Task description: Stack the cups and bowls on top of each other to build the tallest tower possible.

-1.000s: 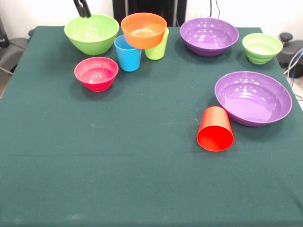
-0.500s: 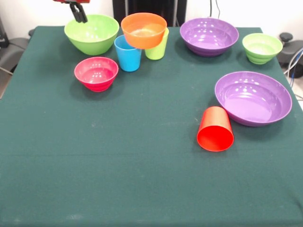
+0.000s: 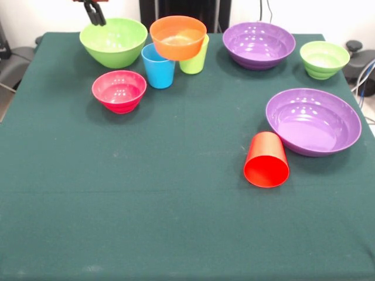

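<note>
My gripper point(image 3: 94, 14) hangs at the top left edge, just above the far left rim of the large lime green bowl point(image 3: 113, 41). The orange bowl point(image 3: 177, 37) sits raised over the sky blue cup point(image 3: 158, 67) and the lime green cup point(image 3: 195, 60). The pink bowl point(image 3: 119, 90) stands in front of the green bowl. One purple bowl point(image 3: 259, 44) and the small green bowl point(image 3: 324, 59) stand at the far right. The other purple bowl point(image 3: 313, 121) is nearer, with the red cup point(image 3: 266, 160) lying on its side against it. The orange cup is not visible.
The dark green table cloth point(image 3: 146, 222) covers the whole table. Dark objects and cables point(image 3: 360, 64) sit just off the table's right edge, and a grey object point(image 3: 12, 64) sits off its left edge.
The gripper has shifted a little to the left above the large lime green bowl's rim. The cups and bowls have not moved.
</note>
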Robot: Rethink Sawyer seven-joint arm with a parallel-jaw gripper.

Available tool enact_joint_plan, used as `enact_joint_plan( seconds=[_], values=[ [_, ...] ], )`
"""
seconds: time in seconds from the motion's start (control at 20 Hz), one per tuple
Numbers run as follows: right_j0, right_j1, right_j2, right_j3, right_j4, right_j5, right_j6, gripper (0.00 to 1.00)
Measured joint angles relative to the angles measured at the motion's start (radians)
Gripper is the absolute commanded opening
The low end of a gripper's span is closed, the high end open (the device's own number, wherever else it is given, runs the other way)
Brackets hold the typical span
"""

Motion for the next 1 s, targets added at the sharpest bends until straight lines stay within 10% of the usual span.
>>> enact_joint_plan(
  seconds=[1.0],
  values=[
    [-0.015,-0.045,0.000,0.000,0.000,0.002,0.000,0.00]
  ],
)
